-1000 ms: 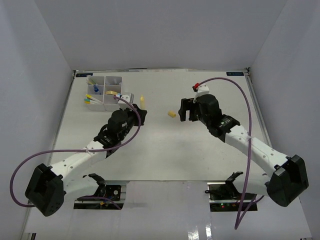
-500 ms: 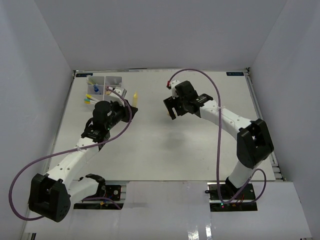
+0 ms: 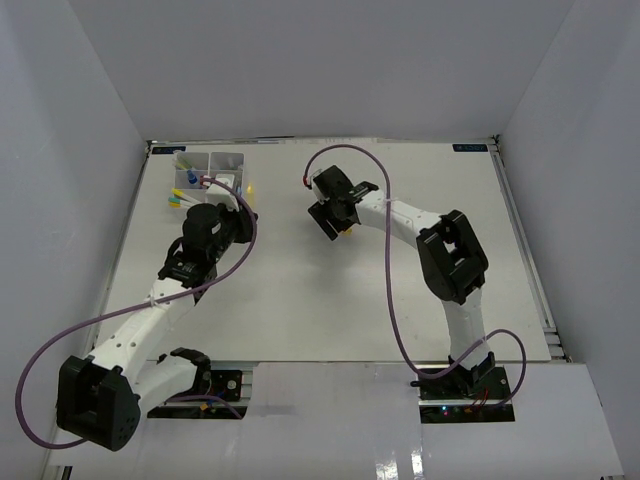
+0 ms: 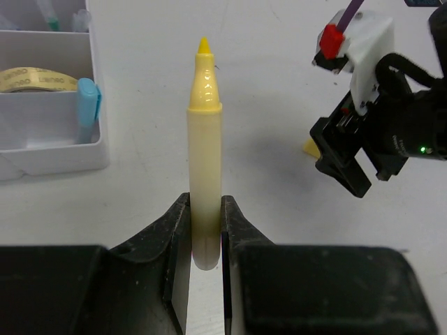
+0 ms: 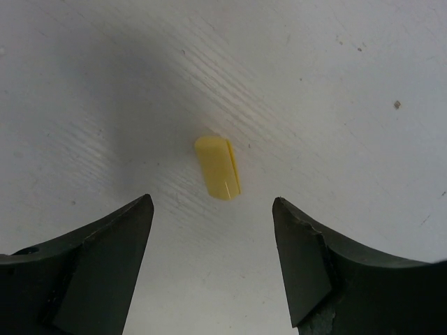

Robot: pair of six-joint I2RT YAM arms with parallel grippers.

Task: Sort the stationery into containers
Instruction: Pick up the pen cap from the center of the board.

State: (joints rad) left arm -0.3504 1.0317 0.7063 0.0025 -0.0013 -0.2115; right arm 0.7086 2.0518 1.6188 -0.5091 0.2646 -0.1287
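At the right gripper [image 5: 211, 201]: spread wide, holding nothing, with a yellow cap [image 5: 218, 167] flat on the table [image 5: 349, 84] just ahead of the tips and centred in the gap. Long axis pointing nearly straight away, slightly skewed, so narrow width across the closing line. Probably needs only a short advance, then a squeeze. At the left gripper [image 4: 204, 202]: clamped on a yellow marker [image 4: 204, 132], bare tip pointing away. Farther off to its left, the tray [image 4: 49, 157].
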